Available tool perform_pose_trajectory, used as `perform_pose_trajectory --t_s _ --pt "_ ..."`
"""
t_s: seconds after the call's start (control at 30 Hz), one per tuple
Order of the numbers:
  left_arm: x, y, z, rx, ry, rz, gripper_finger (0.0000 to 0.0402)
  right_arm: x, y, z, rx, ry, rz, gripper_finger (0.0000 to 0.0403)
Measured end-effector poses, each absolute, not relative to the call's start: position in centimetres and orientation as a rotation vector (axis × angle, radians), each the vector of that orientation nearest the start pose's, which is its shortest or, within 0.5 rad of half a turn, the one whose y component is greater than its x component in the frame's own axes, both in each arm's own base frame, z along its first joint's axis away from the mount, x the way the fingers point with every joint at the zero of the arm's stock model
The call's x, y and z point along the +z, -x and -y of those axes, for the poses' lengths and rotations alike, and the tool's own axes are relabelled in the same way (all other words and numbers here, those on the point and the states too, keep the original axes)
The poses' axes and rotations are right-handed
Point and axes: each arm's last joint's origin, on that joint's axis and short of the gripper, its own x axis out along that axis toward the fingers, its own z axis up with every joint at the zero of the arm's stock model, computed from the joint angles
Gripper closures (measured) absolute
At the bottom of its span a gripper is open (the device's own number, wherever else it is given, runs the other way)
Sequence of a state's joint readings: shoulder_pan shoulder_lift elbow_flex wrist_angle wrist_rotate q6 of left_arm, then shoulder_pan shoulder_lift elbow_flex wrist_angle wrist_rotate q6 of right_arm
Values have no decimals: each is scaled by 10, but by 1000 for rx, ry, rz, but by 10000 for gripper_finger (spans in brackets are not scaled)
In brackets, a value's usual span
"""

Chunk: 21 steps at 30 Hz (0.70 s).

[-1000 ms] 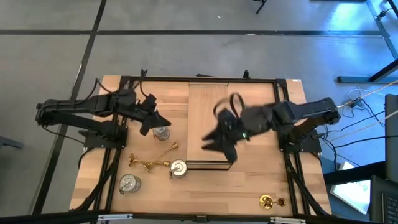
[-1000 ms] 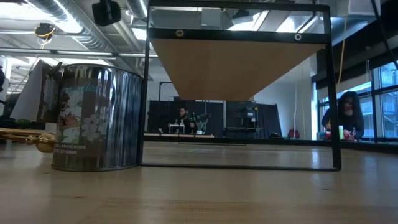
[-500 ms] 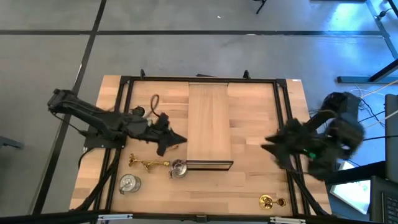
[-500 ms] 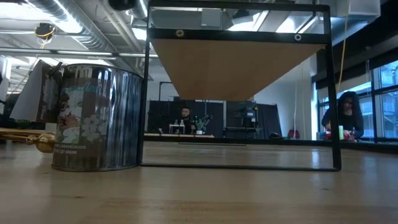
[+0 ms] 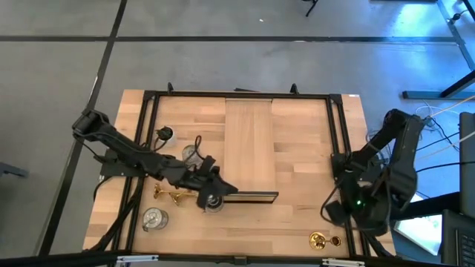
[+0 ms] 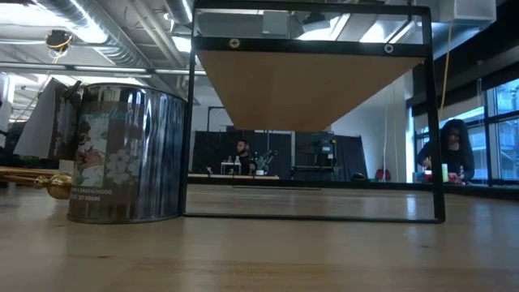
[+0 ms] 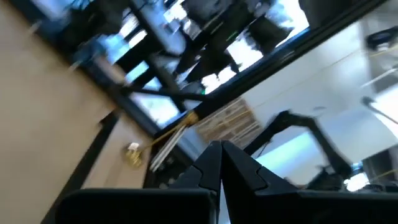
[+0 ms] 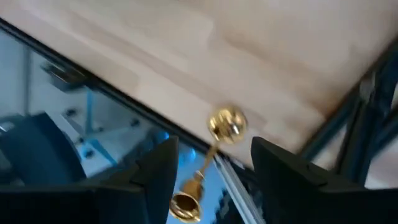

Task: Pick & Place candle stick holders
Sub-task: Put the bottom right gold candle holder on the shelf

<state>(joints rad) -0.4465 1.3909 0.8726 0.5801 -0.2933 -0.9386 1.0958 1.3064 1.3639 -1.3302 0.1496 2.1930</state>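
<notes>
Reaching across the bench (image 5: 304,148) from its left side, the left arm ends with the left hand (image 5: 210,190) at the front left corner of the board (image 5: 250,141). Its two fingers are pressed tight together with nothing between them, as the wrist view shows (image 7: 221,157). The hand is right over a silver cup (image 5: 214,201) that stands against that corner of the board; whether it touches the cup I cannot tell from above. A gold stick (image 5: 175,195) lies on its side just left of this cup, and the low view shows its end (image 6: 36,178) beside the cup's shiny wall (image 6: 126,154). A second cup (image 5: 154,218) stands nearer the front left edge, and a third cup (image 5: 191,154) sits behind the arm, near the board's left side.

The right arm is folded beyond the bench's right edge, with the right hand (image 5: 334,212) well above the black frame (image 5: 338,148). Its fingers stand moderately apart and empty (image 8: 214,152). Past them stands a second stick (image 8: 225,124) upright (seen from above at the front right edge (image 5: 323,239)), apart from the hand.

Far behind, a person (image 6: 450,150) is in the room
</notes>
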Motion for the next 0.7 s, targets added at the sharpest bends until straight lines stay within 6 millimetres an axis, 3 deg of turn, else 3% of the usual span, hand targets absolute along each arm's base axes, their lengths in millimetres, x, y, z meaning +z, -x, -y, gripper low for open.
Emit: perform_pose_trajectory --t_s 0.33,0.7 --pt "331 -261 139 -159 800 211 398 293 -114 -208 -572 -1181 -1458 196" --pt "334 -251 154 -110 759 218 398 247 -133 -210 -432 -1294 -1567 196"
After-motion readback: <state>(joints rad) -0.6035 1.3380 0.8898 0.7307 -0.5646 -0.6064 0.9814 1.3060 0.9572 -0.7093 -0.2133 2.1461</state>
